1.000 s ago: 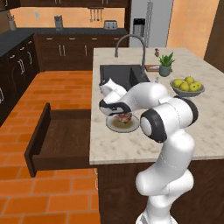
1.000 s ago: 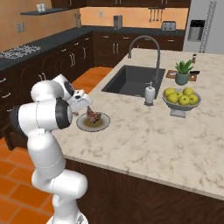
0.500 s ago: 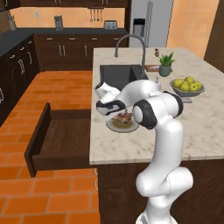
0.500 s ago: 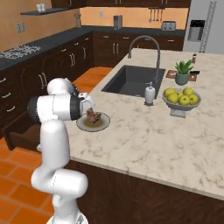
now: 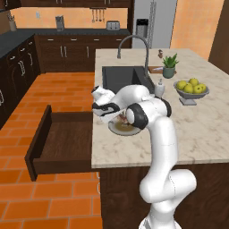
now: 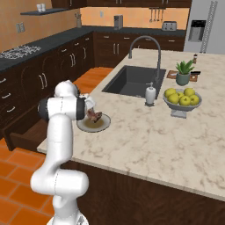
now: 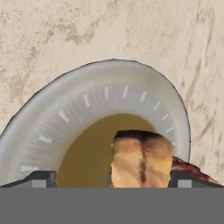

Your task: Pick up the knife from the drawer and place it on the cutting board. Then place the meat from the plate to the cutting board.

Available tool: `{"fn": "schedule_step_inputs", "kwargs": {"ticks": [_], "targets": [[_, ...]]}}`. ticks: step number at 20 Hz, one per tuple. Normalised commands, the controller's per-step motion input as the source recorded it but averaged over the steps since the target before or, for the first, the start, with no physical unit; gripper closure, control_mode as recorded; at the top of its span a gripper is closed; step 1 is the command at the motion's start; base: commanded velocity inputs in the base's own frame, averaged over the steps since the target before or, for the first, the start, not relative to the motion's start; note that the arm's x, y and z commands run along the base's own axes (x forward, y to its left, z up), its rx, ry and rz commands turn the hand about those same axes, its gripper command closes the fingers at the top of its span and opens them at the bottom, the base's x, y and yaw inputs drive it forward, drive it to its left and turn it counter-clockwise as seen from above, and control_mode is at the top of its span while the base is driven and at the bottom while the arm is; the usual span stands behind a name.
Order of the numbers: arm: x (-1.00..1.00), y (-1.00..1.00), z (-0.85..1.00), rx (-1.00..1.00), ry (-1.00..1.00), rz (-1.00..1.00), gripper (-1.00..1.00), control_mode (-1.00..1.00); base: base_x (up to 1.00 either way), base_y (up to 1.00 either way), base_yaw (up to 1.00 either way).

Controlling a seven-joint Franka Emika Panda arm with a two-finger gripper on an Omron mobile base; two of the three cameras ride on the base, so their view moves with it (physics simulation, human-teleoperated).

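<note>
The plate (image 7: 65, 118) has a pale rim and an olive-brown centre, and the meat (image 7: 141, 159) lies on it. My gripper (image 7: 111, 179) is open just above the plate, one fingertip on each side of the meat. From the base cameras my gripper (image 5: 109, 115) hangs at the left edge of the plate (image 5: 125, 129), near the counter's edge. The meat (image 6: 94, 116) sits on the plate (image 6: 94, 125). The drawer (image 5: 67, 141) stands pulled open, showing bare wood. The cutting board (image 6: 172, 75) lies behind a potted plant, and a black handle, apparently the knife (image 6: 196, 73), rests on it.
A sink (image 5: 125, 78) with a tall faucet (image 5: 134, 44) lies behind the plate. A soap dispenser (image 6: 150, 94), a potted plant (image 6: 183, 72) and a pedestal bowl of yellow-green fruit (image 6: 182, 99) stand to the right. Marble counter (image 6: 145, 140) stretches in front of them.
The arm's elbow has swung left, closer to the plate. The hand has stayed over the plate's left edge, still open.
</note>
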Motion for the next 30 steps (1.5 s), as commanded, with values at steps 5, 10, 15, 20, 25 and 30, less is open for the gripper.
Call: {"fn": "schedule_step_inputs", "kwargs": {"ticks": [5, 10, 15, 20, 25, 30], "targets": [[0.04, -0.12, -0.27, 0.0, 0.01, 0.0, -1.0, -1.0, 0.0, 0.0, 0.0], [-0.02, -0.19, -0.19, 0.0, 0.0, 0.0, -1.0, -1.0, 0.0, 0.0, 0.0], [-0.14, -0.19, -0.07, 0.0, 0.0, 0.0, -1.0, -1.0, 0.0, 0.0, 0.0], [-0.4, -0.26, 0.0, 0.0, -0.04, 0.0, -1.0, -1.0, 0.0, 0.0, 0.0], [-0.34, -0.26, -0.03, 0.0, -0.05, 0.0, -1.0, -1.0, 0.0, 0.0, 0.0], [-0.29, -0.3, -0.11, 0.01, -0.06, 0.0, -1.0, -1.0, 0.0, 0.0, 0.0]]}}
